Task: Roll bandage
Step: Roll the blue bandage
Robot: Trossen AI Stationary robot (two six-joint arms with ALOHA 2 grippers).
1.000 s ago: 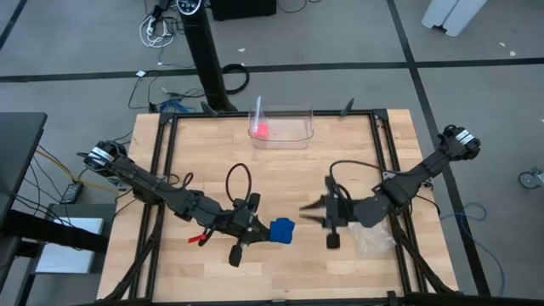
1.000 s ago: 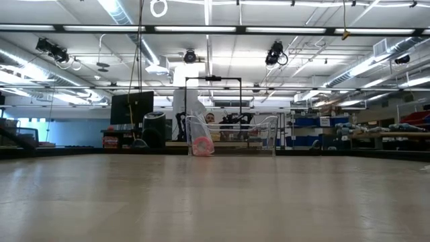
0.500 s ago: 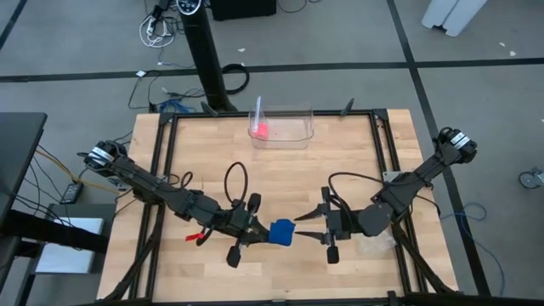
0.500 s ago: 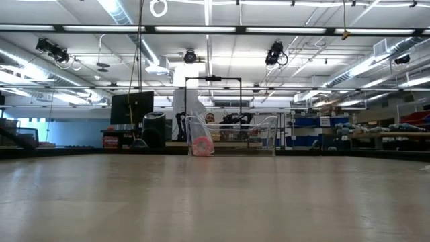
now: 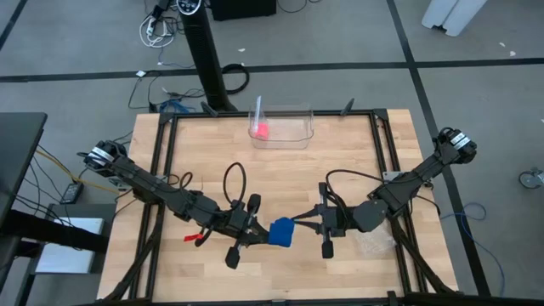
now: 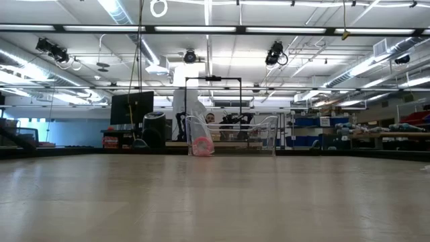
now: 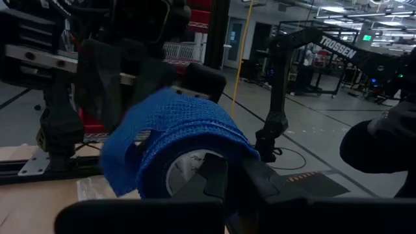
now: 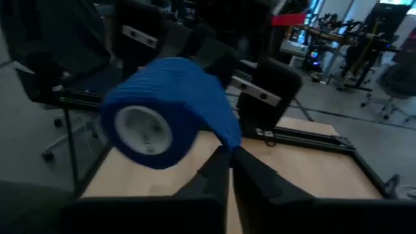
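The bandage (image 5: 282, 231) is a bright blue roll on a white core, held in the air over the table's near middle between my two grippers. It also fills the left wrist view (image 7: 182, 130) and the right wrist view (image 8: 169, 97). My left gripper (image 5: 265, 229) is shut on it from the table's left. From the right, my right gripper (image 5: 297, 223) is shut on its loose end. The low view shows neither arm nor the bandage. My left gripper (image 7: 234, 182) holds the roll at its open end, by the wall beside the white core (image 7: 185, 170). One finger (image 7: 211, 179) seems to reach into the core and the other lies outside. The fingers come level from the table's left. The roll is lifted clear. My right gripper (image 8: 227, 172) pinches the loose flap of blue fabric (image 8: 224, 140) that comes off the roll's outer wrap. Its two fingers are together on it, coming about level from the table's right. The short stretch between fingers and roll looks drawn.
A clear plastic box (image 5: 280, 126) with a small pink object (image 5: 262, 130) stands at the table's far edge; the low view shows it too (image 6: 232, 136). A clear plastic bag (image 5: 374, 242) lies under my right arm. Bare wood stretches between the box and the grippers.
My right gripper has gone toward the table's left and near edge, up to the bandage. It shut on the loose end. My left gripper and the roll have stayed where they were.
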